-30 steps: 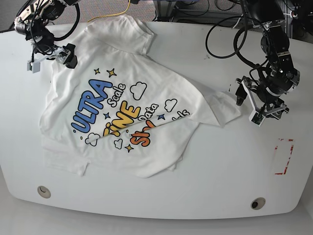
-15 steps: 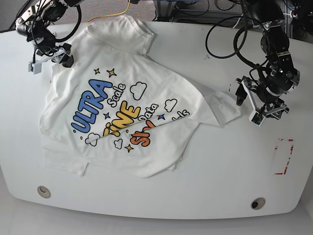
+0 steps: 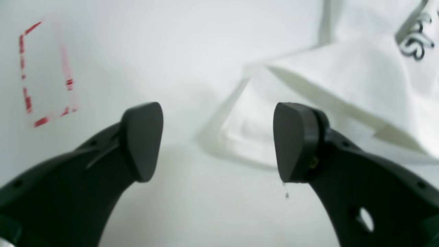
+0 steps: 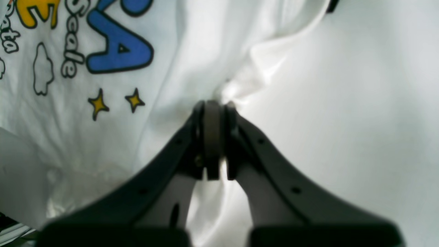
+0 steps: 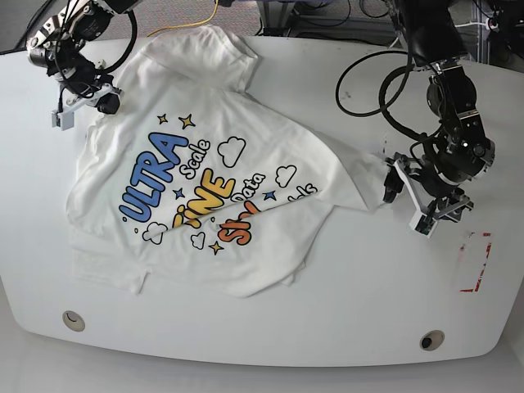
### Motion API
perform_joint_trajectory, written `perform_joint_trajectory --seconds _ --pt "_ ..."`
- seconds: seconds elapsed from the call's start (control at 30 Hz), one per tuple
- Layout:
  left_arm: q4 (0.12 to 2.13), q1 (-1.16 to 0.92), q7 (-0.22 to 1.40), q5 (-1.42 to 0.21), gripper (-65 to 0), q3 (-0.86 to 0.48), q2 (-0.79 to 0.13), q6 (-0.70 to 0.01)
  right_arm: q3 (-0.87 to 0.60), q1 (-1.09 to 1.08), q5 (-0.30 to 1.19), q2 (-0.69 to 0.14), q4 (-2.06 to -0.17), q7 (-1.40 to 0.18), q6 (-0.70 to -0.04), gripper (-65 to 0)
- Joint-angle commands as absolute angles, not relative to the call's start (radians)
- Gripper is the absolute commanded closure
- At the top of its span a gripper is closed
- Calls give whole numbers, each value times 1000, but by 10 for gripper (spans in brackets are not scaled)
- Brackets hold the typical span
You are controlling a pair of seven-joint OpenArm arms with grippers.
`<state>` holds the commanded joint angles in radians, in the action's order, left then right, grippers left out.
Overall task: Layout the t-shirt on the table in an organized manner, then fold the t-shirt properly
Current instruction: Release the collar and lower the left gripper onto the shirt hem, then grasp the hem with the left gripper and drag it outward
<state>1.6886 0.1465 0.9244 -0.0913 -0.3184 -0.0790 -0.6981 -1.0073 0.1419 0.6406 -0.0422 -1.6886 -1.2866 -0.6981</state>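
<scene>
The white t-shirt (image 5: 205, 180) lies print-up and rumpled on the white table (image 5: 344, 295), its lower part doubled over. At the back left, my right gripper (image 5: 82, 105) is shut on the shirt's edge. The right wrist view shows the t-shirt (image 4: 113, 68) bunched into a pinch at my right gripper (image 4: 214, 104). My left gripper (image 5: 406, 205) stands open just right of the shirt's right sleeve (image 5: 372, 182). In the left wrist view, the sleeve (image 3: 260, 133) lies just beyond my left gripper (image 3: 216, 140), nothing between the fingers.
A red-outlined rectangle mark (image 5: 475, 262) sits on the table at the right, also seen as the red mark (image 3: 46, 73). Two round holes (image 5: 74, 320) (image 5: 431, 340) lie near the front edge. Black cables (image 5: 368, 74) loop over the back right.
My right gripper has closed from open onto the shirt's back-left edge. My left gripper has moved left and forward, closer to the right sleeve, still open.
</scene>
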Motion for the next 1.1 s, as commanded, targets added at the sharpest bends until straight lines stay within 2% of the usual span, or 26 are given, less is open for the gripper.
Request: perform_joint_trajectory --seconds 0.37,0.63,0.97,1.03,1.1 --pt "1481 229 924 -88 -478 -369 -65 -698 -1007 136 641 -47 -1689 -1287 -698 0" --pt "1357 232 921 -91 -478 -366 -93 -698 -1006 136 642 -47 -1689 -1287 -698 0" --pt "1296 232 920 -93 -469 -361 -101 -698 -1006 137 642 -45 -1689 -1287 -698 0" --pt "1296 232 920 -93 -450 -358 -101 -698 -1006 136 642 -45 -1689 -1287 -698 0" --pt "1296 232 920 -93 -392 -340 -101 -698 -1006 136 642 -45 -1689 -1287 -698 0"
